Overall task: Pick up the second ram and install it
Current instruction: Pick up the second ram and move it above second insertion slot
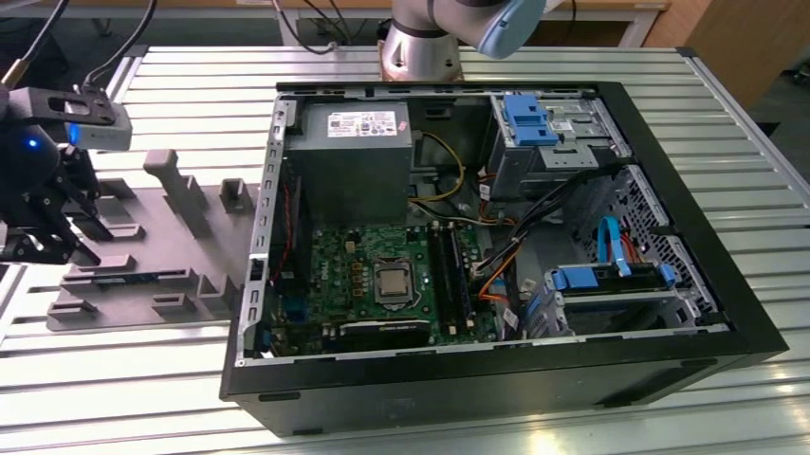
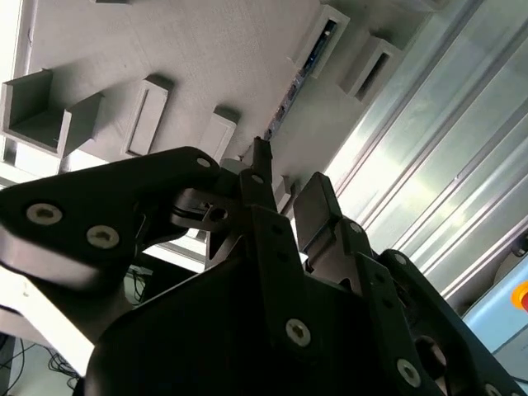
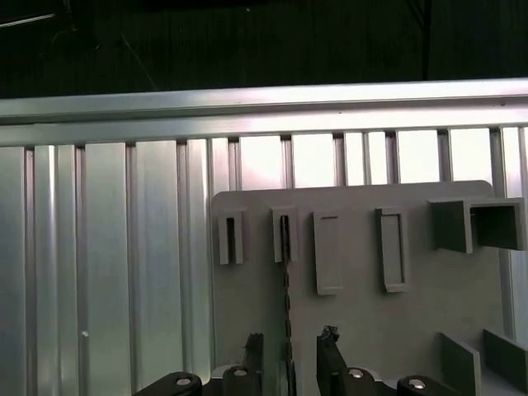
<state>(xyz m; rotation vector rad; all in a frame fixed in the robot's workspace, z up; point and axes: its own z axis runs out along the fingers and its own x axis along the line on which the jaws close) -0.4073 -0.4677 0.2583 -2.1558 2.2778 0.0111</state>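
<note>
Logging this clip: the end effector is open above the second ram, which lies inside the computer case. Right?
No. The second ram stands in the grey holder tray outside the case, as the first wrist view shows; the open end effector is above it.

**Slatted metal table with two items on it**

A silver table (image 1: 746, 190) of long ribbed aluminium slats. A flat grey holder plate (image 1: 152, 242) lies toward the exterior view's left. Just beside it sits an open black computer case (image 1: 506, 379).

Slatted aluminium table (image 1: 772, 142), wooden cabinet (image 1: 741, 43) behind
</note>
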